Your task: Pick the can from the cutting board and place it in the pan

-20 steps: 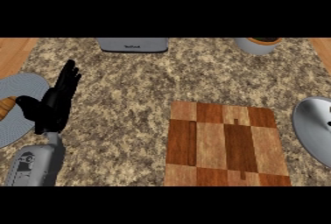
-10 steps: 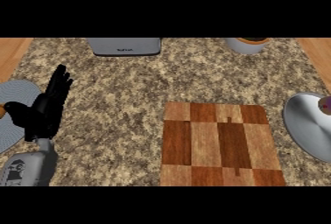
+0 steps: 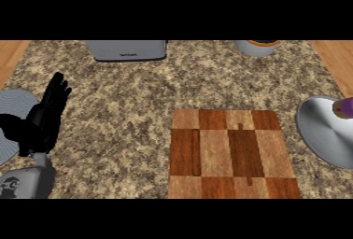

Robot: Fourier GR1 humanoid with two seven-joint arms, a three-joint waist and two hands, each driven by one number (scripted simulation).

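The wooden cutting board (image 3: 234, 154) lies right of centre on the counter, and nothing stands on it. The silver pan (image 3: 324, 133) sits at the right edge, partly cut off. In it, at the very edge of the view, shows a small purple and tan thing (image 3: 344, 108), likely the can; most of it is out of frame. My left hand (image 3: 43, 122) rests open at the far left, fingers pointing up, far from the board and the pan. My right hand does not show.
A grey plate (image 3: 14, 103) lies at the left edge, partly under my left hand. A grey toaster (image 3: 127, 50) stands at the back, and a cup (image 3: 257, 46) at the back right. Speckled counter (image 3: 124, 107) lies between hand and board.
Everything has slid slightly left in the picture, so more of the pan shows at the right. My left hand has drifted a little down and left and stays open.
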